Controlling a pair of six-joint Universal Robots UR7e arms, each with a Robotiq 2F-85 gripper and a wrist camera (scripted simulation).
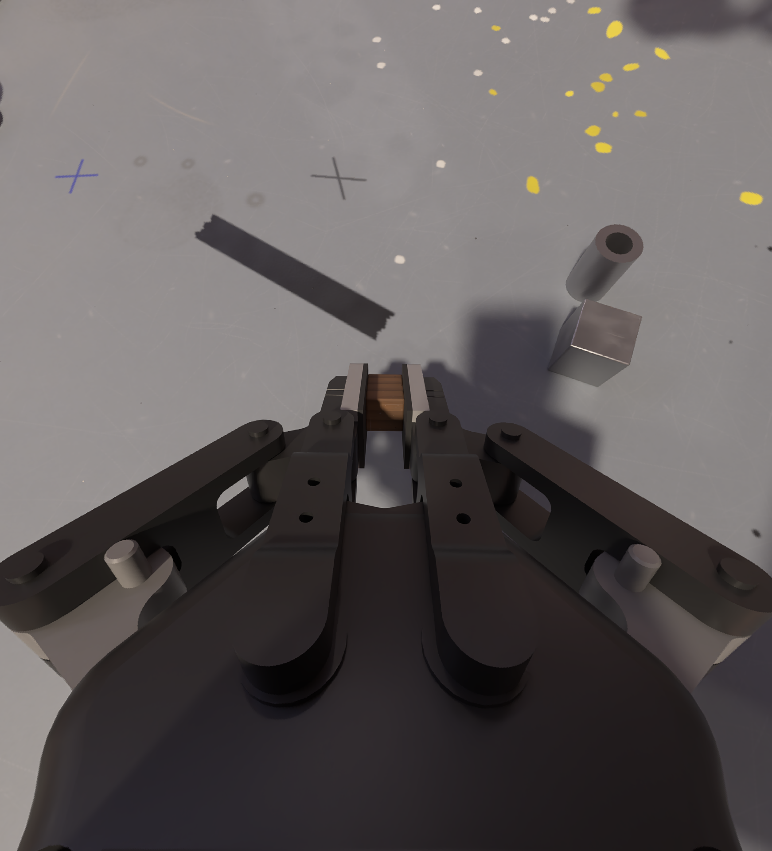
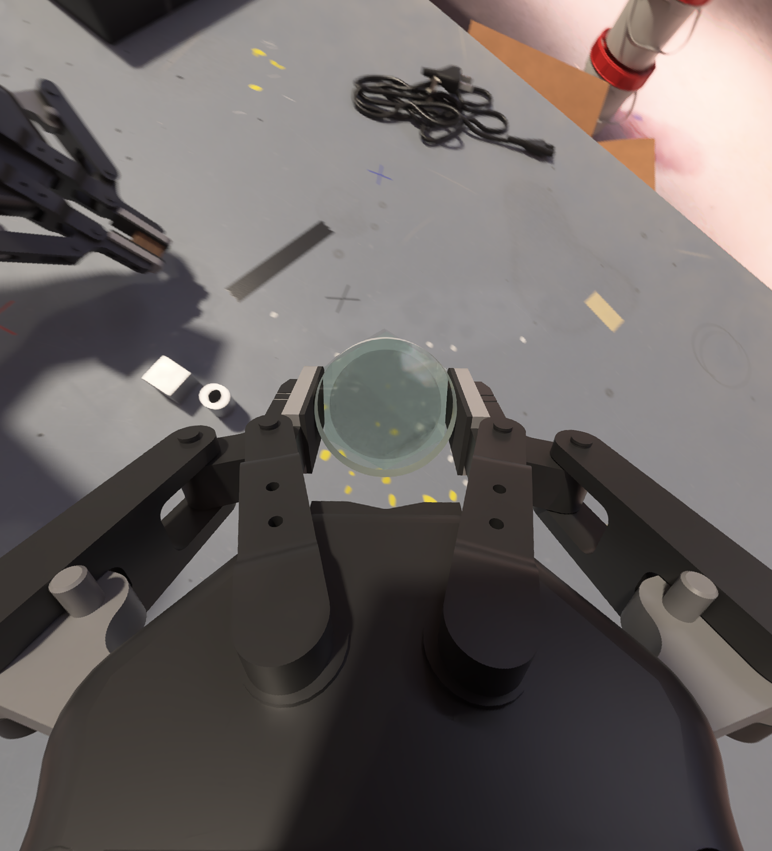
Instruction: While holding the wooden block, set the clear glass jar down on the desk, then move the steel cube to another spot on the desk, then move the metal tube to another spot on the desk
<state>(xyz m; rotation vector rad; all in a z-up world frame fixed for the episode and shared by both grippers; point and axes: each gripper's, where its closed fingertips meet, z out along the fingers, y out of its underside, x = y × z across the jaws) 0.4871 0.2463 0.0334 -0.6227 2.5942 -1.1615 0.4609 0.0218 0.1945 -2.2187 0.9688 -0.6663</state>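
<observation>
My left gripper (image 1: 384, 391) is shut on a small wooden block (image 1: 384, 403) and holds it above the grey desk (image 1: 144, 322). It also shows in the right wrist view (image 2: 147, 251) at the left, with the block (image 2: 147, 244) between its pads. My right gripper (image 2: 386, 400) is shut on a clear glass jar (image 2: 386, 405), held above the desk and seen end-on. A steel cube (image 1: 598, 343) stands on the desk right of the left gripper, with a metal tube (image 1: 603, 260) upright just beyond it, almost touching. Both show in the right wrist view, cube (image 2: 167, 377) and tube (image 2: 216, 397).
A strip of dark tape (image 1: 294, 276) lies ahead of the left gripper. A coil of black cable (image 2: 444, 110) lies far on the desk. A tan tape piece (image 2: 604, 311) lies at the right. The desk edge (image 2: 651, 193) runs diagonally at the right, with cardboard (image 2: 540, 69) beyond.
</observation>
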